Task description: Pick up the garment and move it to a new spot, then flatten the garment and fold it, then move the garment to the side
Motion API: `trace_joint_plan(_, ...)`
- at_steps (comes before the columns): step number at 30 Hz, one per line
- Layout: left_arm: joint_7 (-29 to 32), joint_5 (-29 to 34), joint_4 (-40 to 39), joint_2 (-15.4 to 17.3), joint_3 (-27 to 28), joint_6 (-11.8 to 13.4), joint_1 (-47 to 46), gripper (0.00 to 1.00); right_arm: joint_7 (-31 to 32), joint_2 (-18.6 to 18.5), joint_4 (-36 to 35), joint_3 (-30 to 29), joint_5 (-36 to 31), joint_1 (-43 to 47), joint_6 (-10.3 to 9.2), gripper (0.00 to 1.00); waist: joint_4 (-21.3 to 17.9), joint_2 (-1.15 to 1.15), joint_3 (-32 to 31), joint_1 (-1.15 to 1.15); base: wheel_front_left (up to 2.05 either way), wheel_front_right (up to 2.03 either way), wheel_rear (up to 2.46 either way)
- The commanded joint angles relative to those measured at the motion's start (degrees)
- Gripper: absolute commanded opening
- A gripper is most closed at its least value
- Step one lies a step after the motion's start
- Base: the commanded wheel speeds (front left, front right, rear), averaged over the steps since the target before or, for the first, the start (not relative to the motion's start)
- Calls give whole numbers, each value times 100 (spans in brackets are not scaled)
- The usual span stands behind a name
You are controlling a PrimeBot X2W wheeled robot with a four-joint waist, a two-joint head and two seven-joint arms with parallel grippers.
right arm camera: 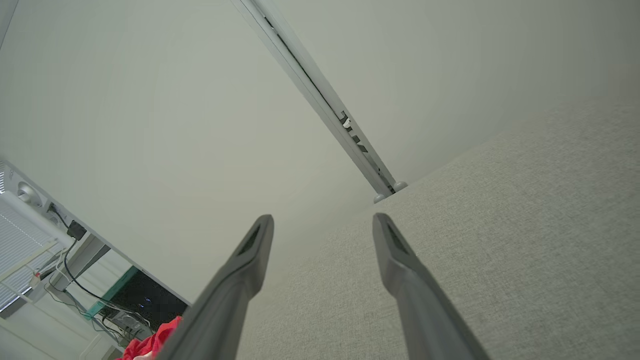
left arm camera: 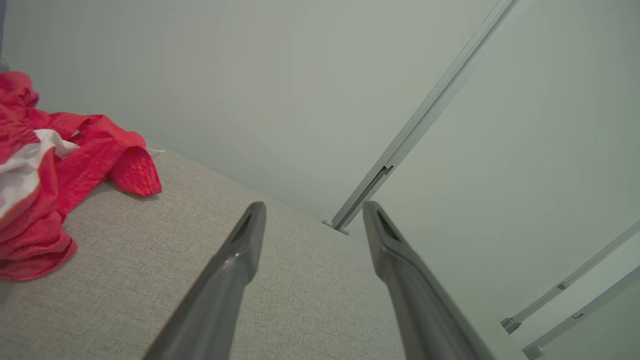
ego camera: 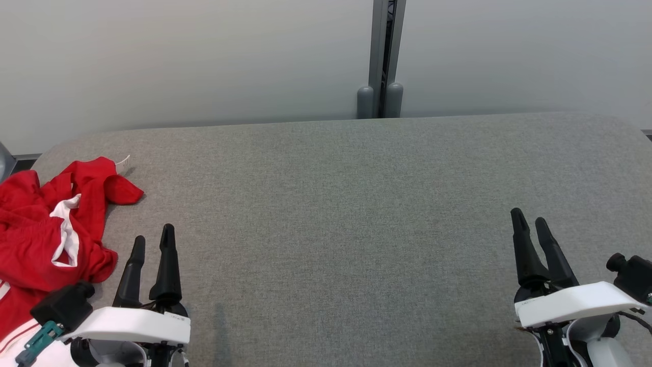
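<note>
Left claw [ego camera: 153,233] hovering over near side of grey desk [ego camera: 331,214], fingers spread, gripping nothing. Right claw [ego camera: 528,216] hovering well apart, likewise spread and empty. Red garment [ego camera: 30,229] lying crumpled at desk's left end, just beside left claw, white patch showing. Pale wall [ego camera: 204,56] standing behind.

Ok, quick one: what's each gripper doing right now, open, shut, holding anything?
Left gripper: open, empty; the red garment lies beside it, untouched.
Right gripper: open, empty.
</note>
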Motion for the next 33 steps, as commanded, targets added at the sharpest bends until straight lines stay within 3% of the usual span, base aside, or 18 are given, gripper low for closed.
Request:
trace_joint_plan(1, -67, 300, -59, 42, -35, 56, -93, 100, -78, -54, -65, 16, -302, -127, 8, 100, -1, 0, 1, 0, 0, 0, 0)
trace_joint_plan(33, -520, 2168, -174, 61, -189, 189, -101, 100, -533, -80, 156, 149, -2399, -280, 11, 100, 3, 0, 14, 0, 0, 0, 0)
